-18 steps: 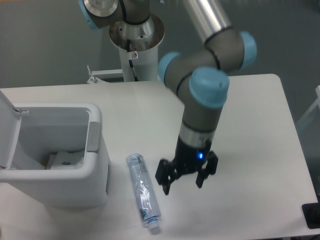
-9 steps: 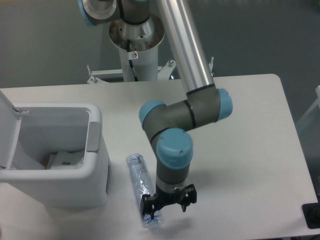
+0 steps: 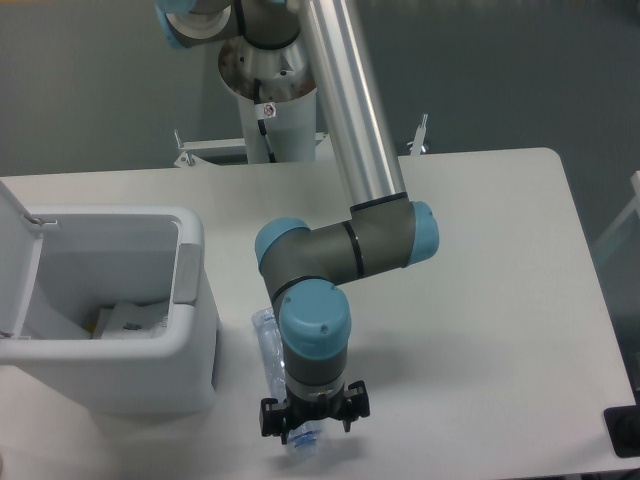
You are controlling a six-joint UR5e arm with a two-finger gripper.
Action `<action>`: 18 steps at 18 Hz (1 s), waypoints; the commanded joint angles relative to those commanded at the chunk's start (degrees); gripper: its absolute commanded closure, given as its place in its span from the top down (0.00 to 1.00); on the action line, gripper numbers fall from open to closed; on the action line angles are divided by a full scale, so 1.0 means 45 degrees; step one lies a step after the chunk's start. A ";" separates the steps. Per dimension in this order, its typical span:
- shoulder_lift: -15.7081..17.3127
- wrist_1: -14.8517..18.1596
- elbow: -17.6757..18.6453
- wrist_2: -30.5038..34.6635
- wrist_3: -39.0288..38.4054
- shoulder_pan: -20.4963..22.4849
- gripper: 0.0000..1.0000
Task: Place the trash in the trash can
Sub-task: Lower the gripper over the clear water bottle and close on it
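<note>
A slim clear plastic bottle (image 3: 266, 345) with a blue-white label lies on the white table, just right of the trash can. Most of its length is hidden under the arm's wrist. My gripper (image 3: 308, 422) hangs over the bottle's near, capped end, open, one finger on each side of it. The trash can (image 3: 190, 330) is a boxy pale grey-white bin at the left with its flap lid (image 3: 15, 255) swung up. Inside it lies a wrinkly white wrapper (image 3: 130, 320).
The arm's long silver link (image 3: 345, 100) slants down from the base pedestal (image 3: 270, 90) at the table's far edge. The table's front edge runs just below the gripper. A dark object (image 3: 625, 432) sits at the front right corner.
The gripper has swung left from the bare table to the bottle's near end and dropped lower, its fingers now straddling the bottle. The bottle and bin have not moved.
</note>
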State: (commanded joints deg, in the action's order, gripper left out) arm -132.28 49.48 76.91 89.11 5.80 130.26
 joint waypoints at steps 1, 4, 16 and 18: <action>-0.0019 -0.0019 0.0000 0.0001 0.0000 -0.0001 1.00; -0.0156 -0.0039 0.0000 0.0021 -0.0020 -0.0021 1.00; -0.0527 -0.0137 -0.0039 0.0528 -0.0058 -0.0079 0.90; -0.0508 -0.0176 -0.0020 0.0529 -0.0059 -0.0099 0.86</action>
State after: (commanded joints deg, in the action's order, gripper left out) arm -134.56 48.69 76.82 91.49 5.54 129.81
